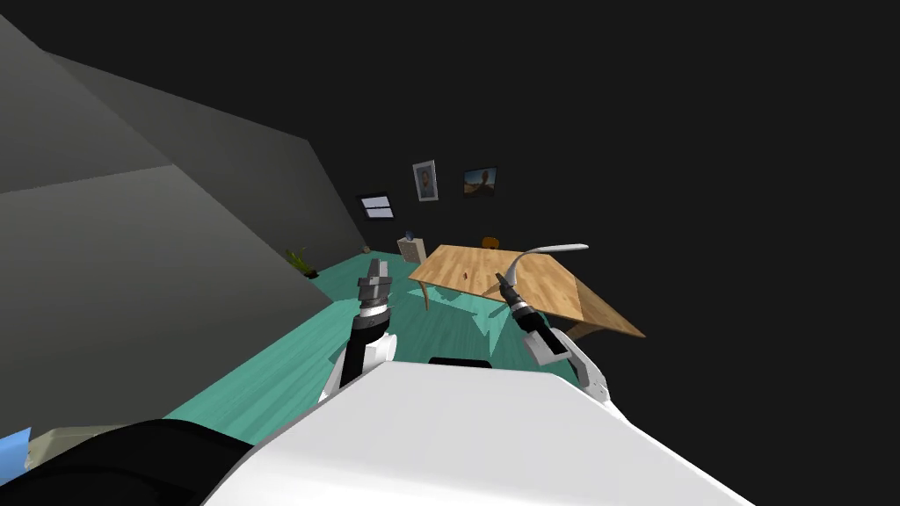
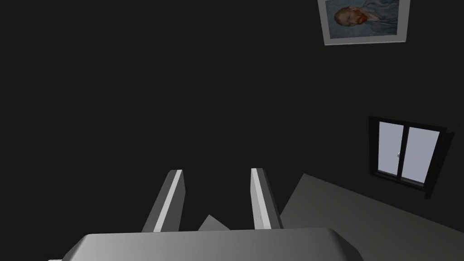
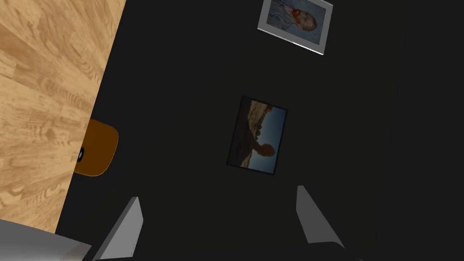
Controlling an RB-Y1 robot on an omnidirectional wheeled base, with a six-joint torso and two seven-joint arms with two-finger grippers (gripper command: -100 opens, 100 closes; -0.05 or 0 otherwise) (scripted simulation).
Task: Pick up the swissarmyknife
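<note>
Fingers [image 2: 168, 204] on the left pincer [image 1: 379, 266] stand apart with nothing between them. This pincer hangs over the green floor [image 1: 272, 378], short of the tabletop [image 1: 549, 285]. Ahead of it and off to its right, a tiny red-brown speck lies on the wood, and I think that is the swissarmyknife [image 1: 463, 274]. It sits close to the tabletop's near edge, between the two pincers but farther out than both. It is too small to see which way its long side points. Next comes the right pincer [image 1: 503, 283], spread wide and holding nothing. Its tip is at the edge of the tabletop, and the swissarmyknife lies just ahead of it and a little to its left. So the right pincer is much nearer than the left one, and I think it is the one to use. It seems to point across the wood, not down, so it would need to tip down and slide left. A bent white thing [image 1: 549, 250], maybe a lamp, rises just past the right pincer. An orange thing [image 3: 97, 152] sits behind the tabletop's far edge.
</note>
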